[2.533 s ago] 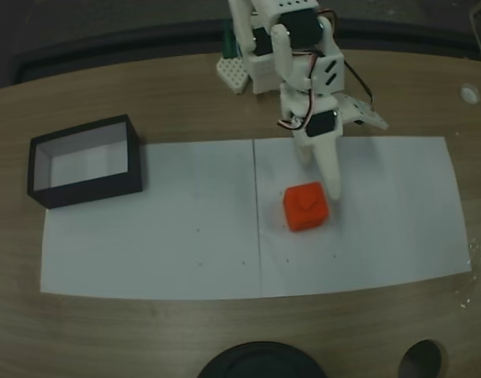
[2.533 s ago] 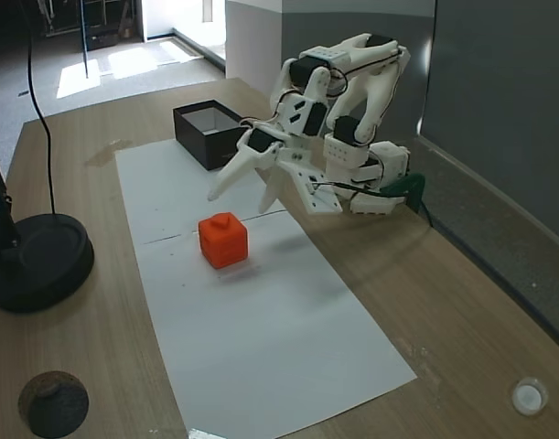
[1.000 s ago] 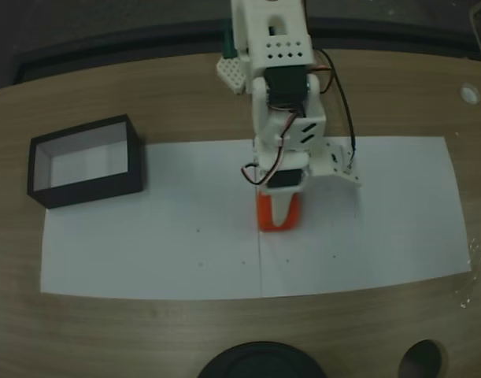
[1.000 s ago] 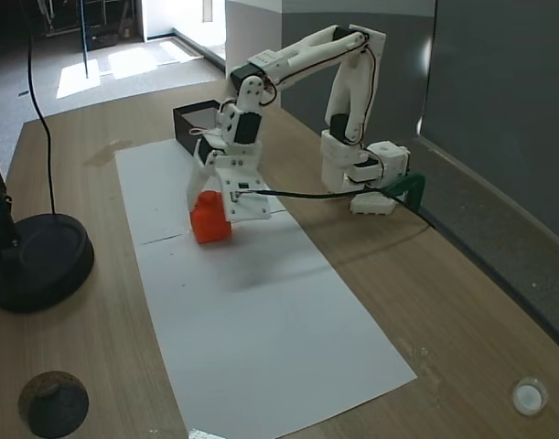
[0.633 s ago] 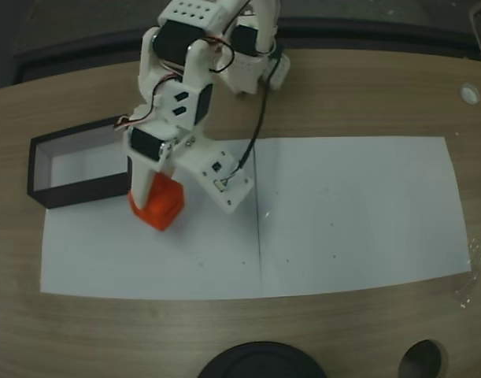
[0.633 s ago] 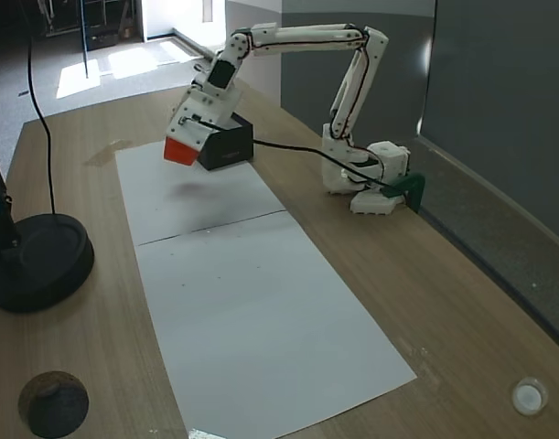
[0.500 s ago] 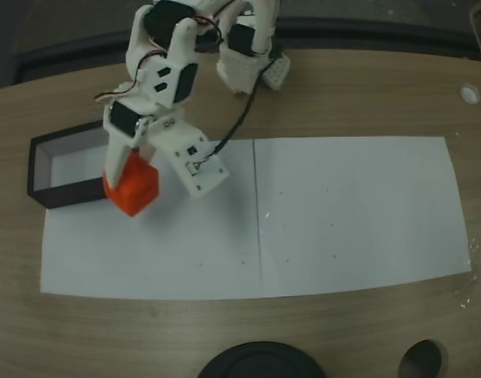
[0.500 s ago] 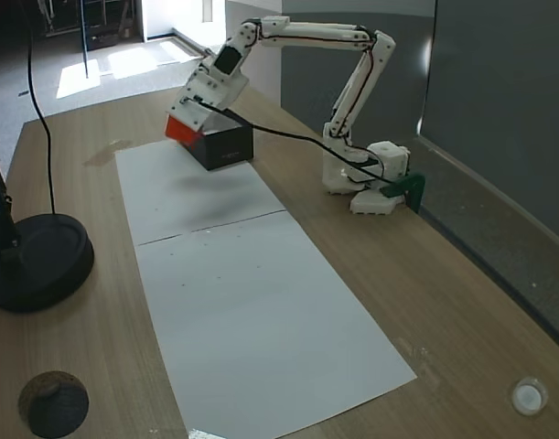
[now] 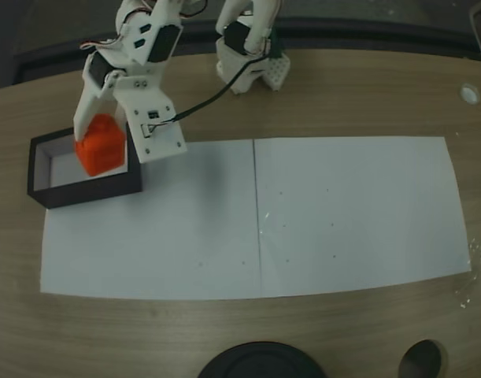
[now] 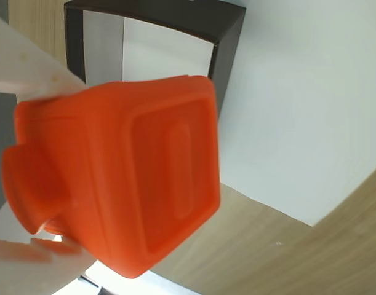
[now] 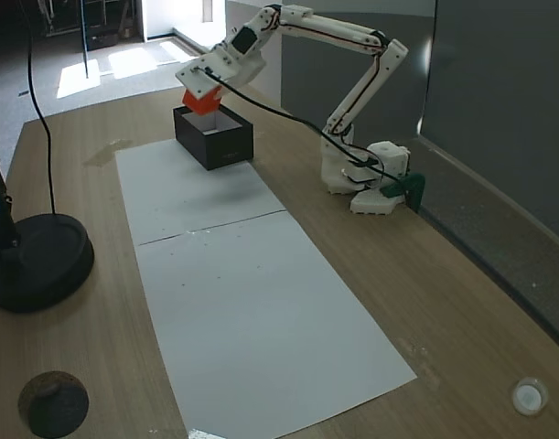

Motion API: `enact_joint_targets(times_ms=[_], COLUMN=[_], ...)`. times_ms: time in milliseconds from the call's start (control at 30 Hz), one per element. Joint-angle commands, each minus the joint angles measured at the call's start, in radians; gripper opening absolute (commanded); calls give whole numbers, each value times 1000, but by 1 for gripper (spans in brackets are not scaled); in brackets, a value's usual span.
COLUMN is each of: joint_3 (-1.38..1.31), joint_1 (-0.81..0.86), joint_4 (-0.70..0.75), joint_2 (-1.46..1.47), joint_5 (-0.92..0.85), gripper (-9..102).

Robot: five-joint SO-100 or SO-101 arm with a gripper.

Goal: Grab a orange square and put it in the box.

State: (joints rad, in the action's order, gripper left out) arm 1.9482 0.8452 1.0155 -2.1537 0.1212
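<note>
You have one orange square (image 9: 101, 145) and one box (image 9: 92, 189) to count here, and one hand (image 9: 98, 142) on the arm. The hand pinches the orange square between its two white fingers; in the wrist view the block (image 10: 123, 175) is pressed against the pale finger (image 10: 28, 67) at the upper left, with its round bump pointing left.

In a fixed view from above, the square hangs over the open top of the box, near the box's right wall, so the pale inside (image 9: 63, 169) lies mostly to the left of the hand. In a fixed view from the side, the block (image 11: 201, 99) is above the box (image 11: 215, 142) and does not touch the black walls. The wrist view shows the black rim (image 10: 228, 46) of the box behind the block and white paper beyond it.

Two white paper sheets (image 9: 342, 213) lie side by side on the wooden counter (image 9: 397, 94), to the right of and in front of the hand. The box stands on the left sheet's far corner. On the counter's near edge sit one round black base (image 11: 37, 261) and one small dark round thing (image 11: 52, 402); one small white cap (image 11: 528, 396) lies far from the hand. The arm's base (image 11: 366, 178) stands well apart from the box.
</note>
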Motion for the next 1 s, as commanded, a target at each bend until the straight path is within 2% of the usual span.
enact_joint_targets(times_ms=[0, 233, 667, 967], joint_3=[-91, -133, -130, -103], joint_1=[32, 86, 164, 156], joint_4=[-41, -57, -78, -118], joint_2=[29, 160, 190, 190], joint_5=[12, 25, 23, 23], gripper=[13, 13, 13, 13])
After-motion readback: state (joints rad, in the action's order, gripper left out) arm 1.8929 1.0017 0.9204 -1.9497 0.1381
